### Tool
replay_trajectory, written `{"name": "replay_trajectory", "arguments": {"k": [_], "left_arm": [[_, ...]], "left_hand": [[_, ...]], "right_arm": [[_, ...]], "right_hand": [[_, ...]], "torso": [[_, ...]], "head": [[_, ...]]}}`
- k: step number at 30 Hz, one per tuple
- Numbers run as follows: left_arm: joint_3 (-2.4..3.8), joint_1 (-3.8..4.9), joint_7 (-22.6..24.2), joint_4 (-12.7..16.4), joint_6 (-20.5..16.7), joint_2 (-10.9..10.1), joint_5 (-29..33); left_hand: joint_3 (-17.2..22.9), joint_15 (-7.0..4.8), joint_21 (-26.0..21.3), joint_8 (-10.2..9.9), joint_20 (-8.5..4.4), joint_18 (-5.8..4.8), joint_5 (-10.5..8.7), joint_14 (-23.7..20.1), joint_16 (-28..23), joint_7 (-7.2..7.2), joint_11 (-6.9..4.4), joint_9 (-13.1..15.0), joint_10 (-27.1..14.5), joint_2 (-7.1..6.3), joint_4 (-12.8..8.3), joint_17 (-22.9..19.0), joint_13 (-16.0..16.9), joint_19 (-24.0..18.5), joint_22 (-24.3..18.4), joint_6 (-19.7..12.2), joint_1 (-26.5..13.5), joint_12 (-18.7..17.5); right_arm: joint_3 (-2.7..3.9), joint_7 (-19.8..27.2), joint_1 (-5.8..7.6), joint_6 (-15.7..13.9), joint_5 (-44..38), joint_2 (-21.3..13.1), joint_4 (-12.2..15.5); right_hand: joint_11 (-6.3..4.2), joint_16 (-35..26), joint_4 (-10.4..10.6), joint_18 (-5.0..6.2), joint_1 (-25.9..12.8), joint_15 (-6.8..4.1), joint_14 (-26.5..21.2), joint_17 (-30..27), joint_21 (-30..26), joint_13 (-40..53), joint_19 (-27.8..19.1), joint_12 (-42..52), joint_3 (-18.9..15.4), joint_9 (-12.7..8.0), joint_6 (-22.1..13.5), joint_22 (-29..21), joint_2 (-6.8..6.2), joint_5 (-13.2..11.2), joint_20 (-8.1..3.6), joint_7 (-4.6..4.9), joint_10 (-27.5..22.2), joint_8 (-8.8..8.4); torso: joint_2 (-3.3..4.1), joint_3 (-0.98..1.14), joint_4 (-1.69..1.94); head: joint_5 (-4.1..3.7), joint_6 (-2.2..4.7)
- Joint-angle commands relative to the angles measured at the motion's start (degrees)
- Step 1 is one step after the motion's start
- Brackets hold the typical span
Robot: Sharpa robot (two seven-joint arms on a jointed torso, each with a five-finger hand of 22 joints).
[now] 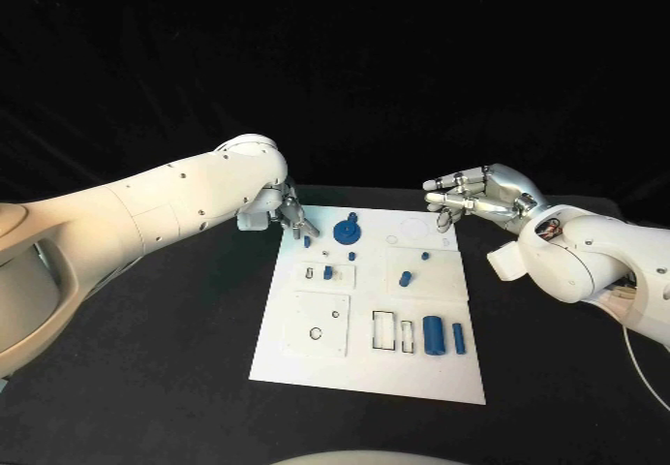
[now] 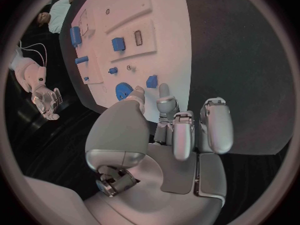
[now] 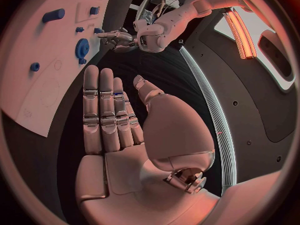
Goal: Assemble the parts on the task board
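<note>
hovering at the board's [image 1: 366, 373] far-left corner, the left robot hand [image 1: 290, 215] reaches empty toward a small blue part [image 1: 347, 231]; the right robot hand [image 1: 479, 194] waits empty, fingers apart. small, rigid, light: best pinched by its sides.

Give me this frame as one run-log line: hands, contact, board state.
left hand: open, at white task board's far-left corner, near small blue part | right hand: open, raised beyond far-right corner | blue gear: untouched
</note>
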Motion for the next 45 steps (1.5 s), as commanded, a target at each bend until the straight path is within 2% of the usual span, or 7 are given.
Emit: {"name": "replay_trajectory", "arguments": {"k": [1,26,31,34,39,42,45], "left_arm": [[0.01,-0.09,1.0,-0.1,2.3,0.1,0.5],[-0.01,-0.23,2.2,-0.4,2.4,0.6,2.3],[-0.01,-0.23,2.4,-0.5,1.8,0.7,2.3],[-0.02,-0.23,2.4,-0.6,1.6,0.8,2.3],[-0.05,-0.23,2.3,-0.7,2.0,0.9,2.3],[-0.12,-0.23,2.2,-0.8,2.2,1.0,2.3],[-0.18,-0.23,2.2,-0.8,1.8,1.0,2.3]], "left_hand": [[-0.3,0.44,0.4,-0.1,0.17,0.79,0.13,6.0,0.1,-0.28,-0.02,-0.1,0.5,-0.1,-0.1,15.1,-0.1,0.4,0.1,0.1,0.7,0.2],[-0.5,0.4,0.6,-0.1,0.11,0.72,0.24,6.0,0.1,-0.33,-0.08,-0.1,0.5,1.81,-0.6,15.1,-0.4,0.6,0.5,0.2,3.7,0.3],[0.3,0.35,0.5,-0.1,0.08,0.74,0.39,6.0,0.1,-0.4,-0.14,-0.2,0.4,3.46,-1.4,15.1,-0.5,0.6,0.4,0.1,5.9,0.3],[2.8,0.17,0.4,-0.3,-0.07,0.76,0.53,6.0,0.1,-0.59,-0.35,-0.3,0.1,5.73,-3.1,15.1,-0.8,0.6,0.4,-0.4,9.3,0.0],[8.0,-0.12,0.5,-0.7,-0.35,0.73,0.75,6.0,0.1,-0.83,-0.61,-0.5,-0.4,6.52,-6.6,15.1,-1.3,0.6,0.6,-1.3,14.8,-0.6],[12.5,-0.03,0.5,-0.8,-0.39,0.7,0.87,6.0,0.1,-0.52,-0.44,-0.6,-0.5,6.02,-8.2,15.1,-1.7,0.6,0.7,-1.7,16.4,-1.0],[18.0,0.25,0.5,-0.5,-0.22,0.7,0.7,6.0,0.1,-0.09,-0.12,-0.4,-0.3,4.26,-8.6,15.1,-2.2,0.7,0.9,-1.7,15.1,-1.3]], "right_arm": [[0.0,0.6,-0.04,0.9,-0.3,0.1,0.1],[0.0,0.4,-0.04,1.0,-0.3,0.1,-0.1],[0.0,0.3,-0.04,1.0,-0.3,0.1,0.0],[0.0,0.3,-0.04,1.1,-0.3,0.1,0.0],[0.0,0.3,-0.04,1.1,-0.3,0.1,0.0],[0.0,0.3,-0.04,1.1,-0.3,0.1,0.0],[0.0,0.3,-0.04,1.1,-0.3,0.1,0.0]], "right_hand": [[-0.06,0.3,0.0,0.27,0.2,0.17,-0.2,-0.1,-0.3,-0.1,-0.2,0.3,-0.3,0.0,0.1,-0.1,0.25,0.3,-0.07,-0.13,-0.5,0.27],[-0.01,0.3,0.1,0.25,0.2,0.21,-0.4,-0.2,-0.4,-0.2,-0.2,0.3,-0.4,0.0,0.0,-0.1,0.34,0.6,-0.05,-0.08,-0.7,0.21],[-0.01,0.3,0.1,0.25,0.2,0.21,-0.4,-0.2,-0.4,-0.2,-0.2,0.3,-0.4,0.0,0.0,-0.1,0.34,0.6,-0.05,-0.08,-0.7,0.21],[0.0,0.3,0.1,0.25,0.2,0.22,-0.4,-0.3,-0.4,-0.2,-0.3,0.3,-0.4,0.0,0.0,-0.1,0.41,0.6,-0.05,-0.06,-0.7,0.2],[0.0,0.3,0.1,0.25,0.2,0.22,-0.4,-0.3,-0.4,-0.2,-0.3,0.3,-0.4,0.0,0.0,-0.1,0.41,0.6,-0.05,-0.06,-0.7,0.2],[0.0,0.3,0.1,0.25,0.2,0.22,-0.4,-0.3,-0.4,-0.2,-0.3,0.3,-0.4,0.0,0.0,-0.1,0.41,0.6,-0.05,-0.06,-0.7,0.2],[0.0,0.3,0.1,0.25,0.2,0.22,-0.4,-0.3,-0.4,-0.2,-0.3,0.3,-0.4,0.0,0.0,-0.1,0.41,0.6,-0.05,-0.06,-0.7,0.2]], "torso": [[0.0,0.0,0.03],[0.03,0.01,-0.04],[0.04,0.02,-0.03],[0.02,0.02,-0.05],[0.02,0.02,-0.06],[0.0,0.03,-0.06],[-0.05,0.04,-0.11]], "head": [[0.07,0.0],[0.07,-0.05],[0.05,-0.17],[0.03,-0.21],[0.0,-0.39],[-0.02,-0.38],[-0.02,-0.38]]}}
